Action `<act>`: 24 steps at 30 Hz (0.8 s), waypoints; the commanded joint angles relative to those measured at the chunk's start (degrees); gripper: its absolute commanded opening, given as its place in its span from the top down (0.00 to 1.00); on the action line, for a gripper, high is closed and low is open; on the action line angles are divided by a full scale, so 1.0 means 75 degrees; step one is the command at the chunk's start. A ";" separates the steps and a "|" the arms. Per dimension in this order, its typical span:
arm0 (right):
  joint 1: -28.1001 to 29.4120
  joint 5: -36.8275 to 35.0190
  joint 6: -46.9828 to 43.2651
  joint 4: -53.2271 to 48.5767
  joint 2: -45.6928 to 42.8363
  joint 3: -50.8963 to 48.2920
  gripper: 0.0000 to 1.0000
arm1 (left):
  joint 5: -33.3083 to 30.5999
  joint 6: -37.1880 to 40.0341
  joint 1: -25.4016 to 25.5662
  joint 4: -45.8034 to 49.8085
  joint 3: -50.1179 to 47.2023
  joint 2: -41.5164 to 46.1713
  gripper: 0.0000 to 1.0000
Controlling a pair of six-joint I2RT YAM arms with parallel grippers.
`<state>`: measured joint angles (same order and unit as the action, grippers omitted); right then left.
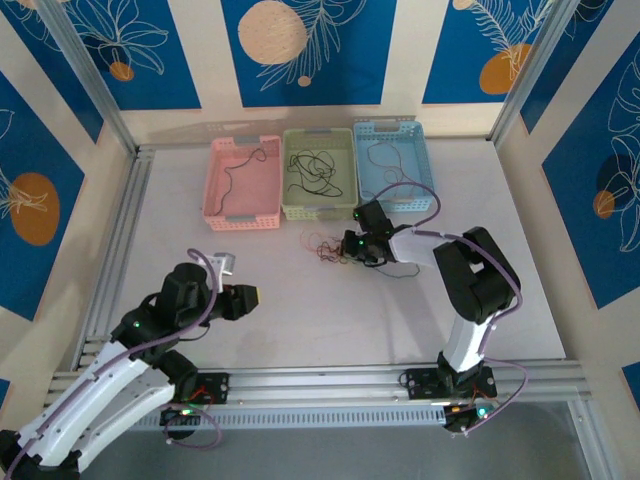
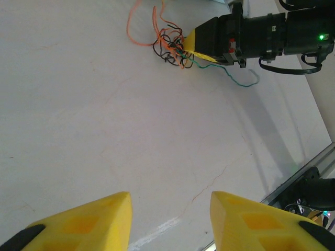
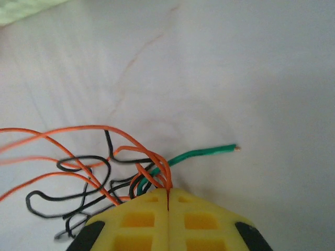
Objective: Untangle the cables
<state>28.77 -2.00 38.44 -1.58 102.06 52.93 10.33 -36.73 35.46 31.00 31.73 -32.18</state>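
Note:
A tangle of thin orange, black and green cables (image 1: 328, 248) lies on the white table in front of the baskets. My right gripper (image 3: 168, 191) is shut on orange cable strands (image 3: 157, 164) at the tangle's edge, its yellow fingers pressed together. A green cable (image 3: 204, 153) runs out to the right past the fingertips, and black loops (image 3: 68, 163) lie to the left. In the left wrist view the tangle (image 2: 168, 43) sits far ahead with the right gripper (image 2: 189, 44) at it. My left gripper (image 2: 170, 209) hangs open over bare table, well away at the near left.
Three baskets stand in a row at the back: pink (image 1: 243, 215), pale green (image 1: 320, 210) and blue (image 1: 425, 160), the first two with loose dark cable inside, the blue with a thin reddish one. A small white part is fixed to the left wrist. An aluminium rail (image 1: 330, 380) borders the near edge.

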 commanded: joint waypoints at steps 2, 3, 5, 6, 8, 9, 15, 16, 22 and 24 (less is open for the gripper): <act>0.0284 0.1009 -0.0622 0.0555 -0.0770 -0.0495 0.98 | 0.0341 -0.0126 -0.0036 -0.0511 -0.0181 -0.0136 0.56; 0.0342 0.1190 -0.0774 0.0702 -0.1042 -0.0666 1.00 | 0.0427 -0.0143 -0.0040 -0.0601 -0.0216 -0.0161 0.56; 0.0499 0.1440 -0.1006 0.1107 -0.1600 -0.1082 1.00 | 0.0688 -0.0173 -0.0030 -0.0865 -0.0283 -0.0230 0.55; 0.0582 0.1532 -0.1117 0.1289 -0.1896 -0.1273 1.00 | 0.0850 -0.0222 -0.0028 -0.1024 -0.0332 -0.0274 0.55; 0.0756 0.1730 -0.1278 0.1628 -0.2382 -0.1593 1.00 | 0.1200 -0.0264 -0.0022 -0.1381 -0.0418 -0.0419 0.52; 0.0847 0.1710 -0.1352 0.1761 -0.2597 -0.1711 1.00 | 0.1401 -0.0299 -0.0022 -0.1563 -0.0453 -0.0512 0.50; 0.1370 0.1645 -0.1866 0.1963 -0.3457 -0.1951 1.00 | 0.1630 -0.0341 0.0010 -0.2082 -0.0343 -0.0660 0.42; 0.1461 0.1472 -0.1985 0.1900 -0.3513 -0.1971 1.00 | 0.1717 -0.0321 0.0012 -0.2216 -0.0308 -0.0645 0.38; 0.1648 0.0882 -0.2232 0.1798 -0.3519 -0.2124 1.00 | 0.2231 -0.0087 0.0031 -0.2454 0.0239 -0.0994 0.27; 0.1758 0.0702 -0.2393 0.1688 -0.3513 -0.2106 1.00 | 0.1703 0.0442 0.0067 -0.1504 0.0883 -0.1057 0.26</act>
<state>41.08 5.82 23.31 11.11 76.27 37.56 23.92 -37.82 35.55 16.12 32.16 -39.92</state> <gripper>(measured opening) 0.059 0.735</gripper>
